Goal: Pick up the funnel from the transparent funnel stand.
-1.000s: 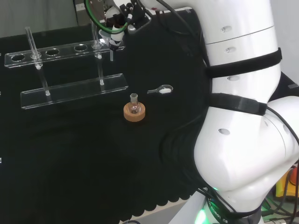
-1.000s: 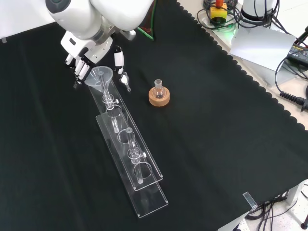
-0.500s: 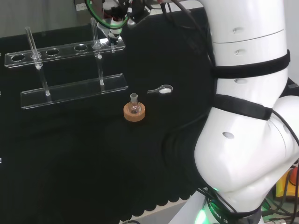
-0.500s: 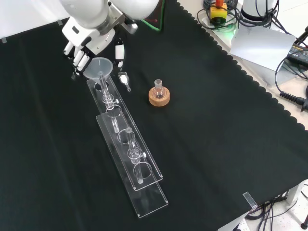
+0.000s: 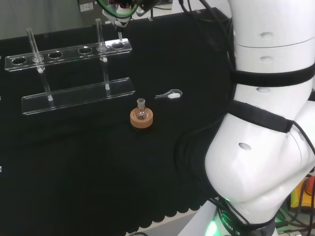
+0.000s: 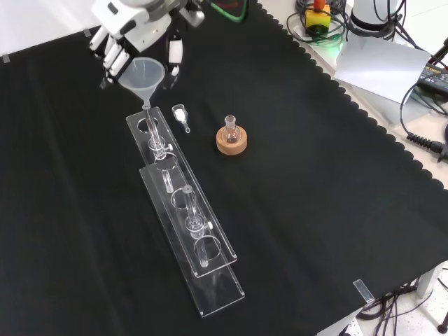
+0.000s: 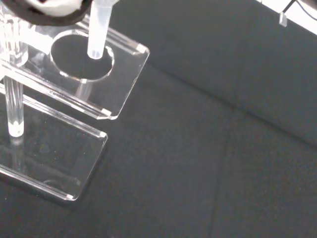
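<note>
The hand (image 6: 133, 38) is grasping the funnel (image 6: 142, 73): its fingers (image 6: 110, 59) curl round the wide cone from behind and the thumb is on the other side, so the stem hangs straight down. In the front view the funnel is at about 11 o'clock of the cloth, above the far end of the stand (image 6: 183, 210). The stem tip seems to be just over the end hole (image 7: 81, 54), free of the plate, or almost free; the wrist view shows it in line with this hole. I judge the lift is nearly complete, and the vertical hold is there so the stem does not catch on the hole edge. A small flask on a cork ring (image 6: 231, 143) stands at 3 o'clock from the stand, well apart, with a small scoop (image 6: 180, 115) between them on the surface.
</note>
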Robot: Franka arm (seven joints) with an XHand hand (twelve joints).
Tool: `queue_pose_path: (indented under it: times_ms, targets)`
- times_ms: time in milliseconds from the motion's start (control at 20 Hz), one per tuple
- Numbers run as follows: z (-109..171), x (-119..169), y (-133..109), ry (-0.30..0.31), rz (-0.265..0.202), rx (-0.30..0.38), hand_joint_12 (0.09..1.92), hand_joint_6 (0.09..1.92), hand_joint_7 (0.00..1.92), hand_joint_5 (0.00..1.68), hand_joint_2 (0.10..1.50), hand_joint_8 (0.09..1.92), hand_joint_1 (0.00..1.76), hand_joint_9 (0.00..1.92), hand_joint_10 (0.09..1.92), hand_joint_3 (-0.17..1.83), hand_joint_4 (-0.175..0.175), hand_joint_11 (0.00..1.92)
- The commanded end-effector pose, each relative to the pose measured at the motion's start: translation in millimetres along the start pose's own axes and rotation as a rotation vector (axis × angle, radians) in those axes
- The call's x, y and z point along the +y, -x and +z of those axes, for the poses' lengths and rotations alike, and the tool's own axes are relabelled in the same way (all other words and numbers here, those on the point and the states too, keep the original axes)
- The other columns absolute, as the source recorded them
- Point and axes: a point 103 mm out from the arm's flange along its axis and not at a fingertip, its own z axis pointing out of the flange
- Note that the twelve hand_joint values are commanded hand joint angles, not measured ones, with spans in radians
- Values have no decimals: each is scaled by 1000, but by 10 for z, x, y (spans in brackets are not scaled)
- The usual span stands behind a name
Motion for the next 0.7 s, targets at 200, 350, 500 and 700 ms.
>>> queue_pose_path:
  times_ms: [200,350,500,700]
  targets:
    - [-273,-594,132,44,54,5,1349,107,519,557,695,774,753,842,658,474,-57,363]
    - [-297,-778,131,50,65,9,1348,109,518,556,693,776,754,842,660,479,-56,364]
    - [-300,-936,108,49,72,9,1348,110,518,554,691,776,754,842,661,483,-56,364]
    - [-302,-1070,73,46,79,11,1348,113,517,553,689,778,754,842,663,488,-56,365]
